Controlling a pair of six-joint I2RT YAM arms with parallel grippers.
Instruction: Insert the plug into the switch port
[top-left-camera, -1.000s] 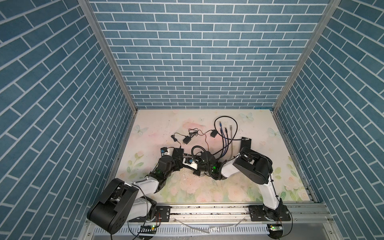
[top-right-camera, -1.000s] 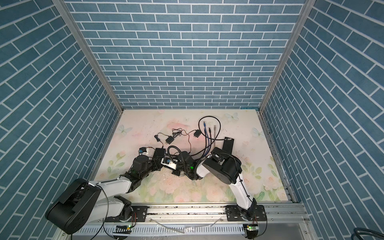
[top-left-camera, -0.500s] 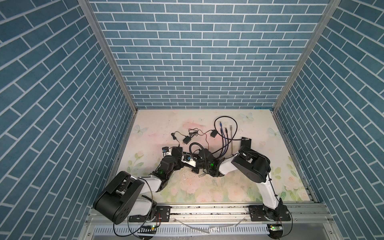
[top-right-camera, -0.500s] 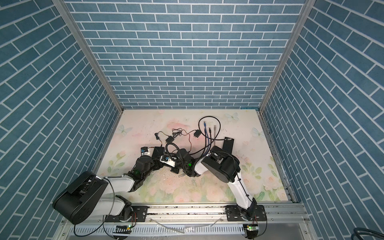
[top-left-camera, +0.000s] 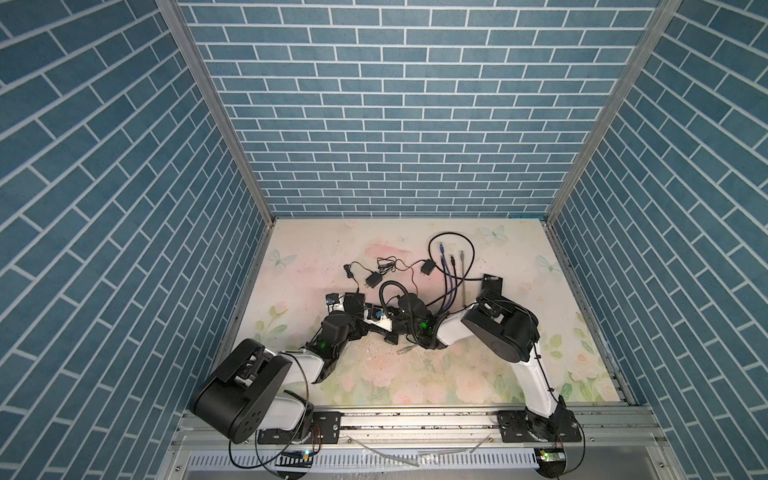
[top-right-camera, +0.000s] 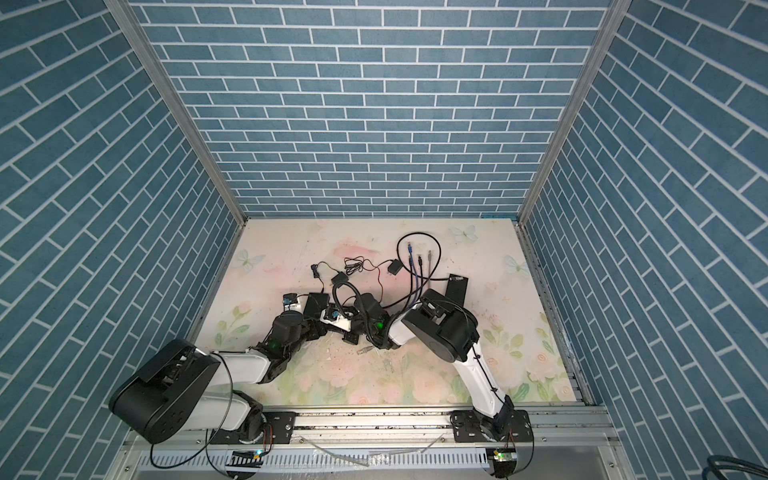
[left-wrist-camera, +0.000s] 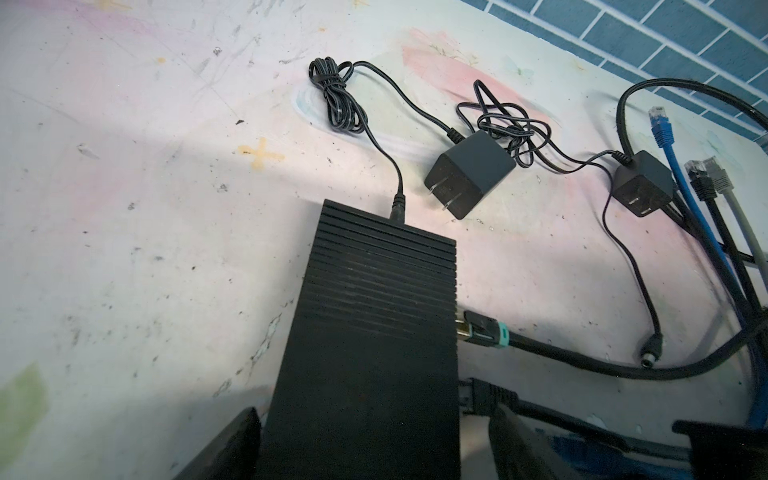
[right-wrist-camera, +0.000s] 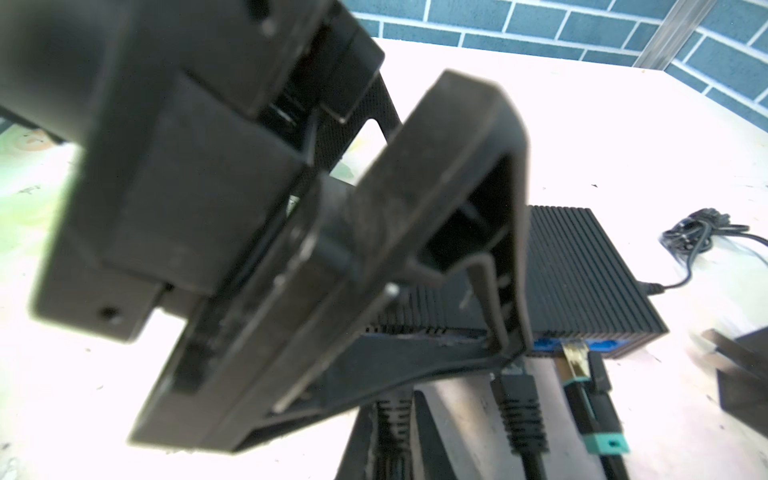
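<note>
Right wrist view: right hand clenched on the black plug at the switch front; its fingers block the joint, so I cannot tell if it is seated.
Left hand: released, spread wide astride the switch.
Change: left arm has pushed forward; switch stays put on the surface.

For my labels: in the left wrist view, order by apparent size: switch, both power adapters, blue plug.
Network switch, closest to camera.
Then nearer power adapter and farther power adapter: alike, so unranked.
Smallest: blue Ethernet plug.
</note>
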